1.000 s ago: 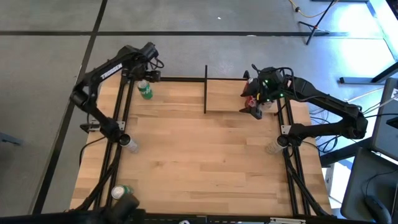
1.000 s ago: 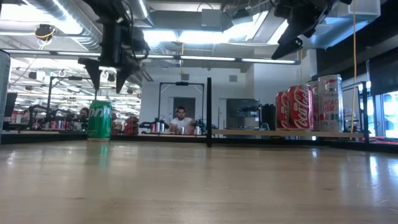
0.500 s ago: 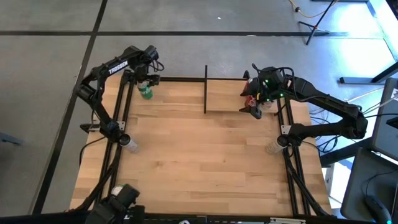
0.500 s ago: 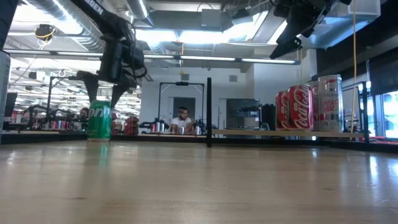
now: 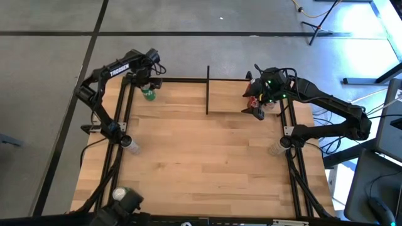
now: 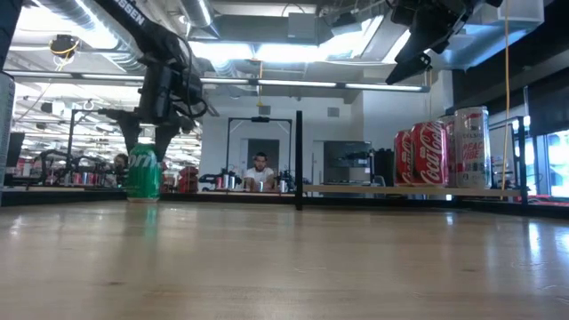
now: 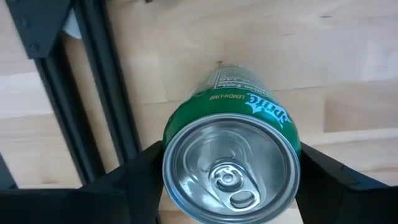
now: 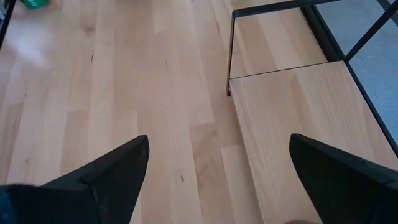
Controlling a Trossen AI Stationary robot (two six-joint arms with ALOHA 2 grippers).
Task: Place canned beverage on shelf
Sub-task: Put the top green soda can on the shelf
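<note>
Gripping squarely matters here. High view: the green can (image 5: pixel 149 94) stands at the bench's (image 5: pixel 201 163) far left corner, well apart from the shelf (image 5: pixel 242 97), under the left jaws (image 5: pixel 148 86). Left wrist view: spread fingers (image 7: pixel 134 171) flank its green wall and silver lid, contact uncertain. Right wrist view: right jaws (image 8: pixel 217 165) spread wide, empty.

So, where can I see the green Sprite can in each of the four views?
High view: green Sprite can at the far left of the table, under the left claw.
Low view: at the left, standing upright.
Left wrist view: centre, seen from above, between the fingers.
Right wrist view: only a green edge in the corner.
Shared landmark: the shelf.
</note>
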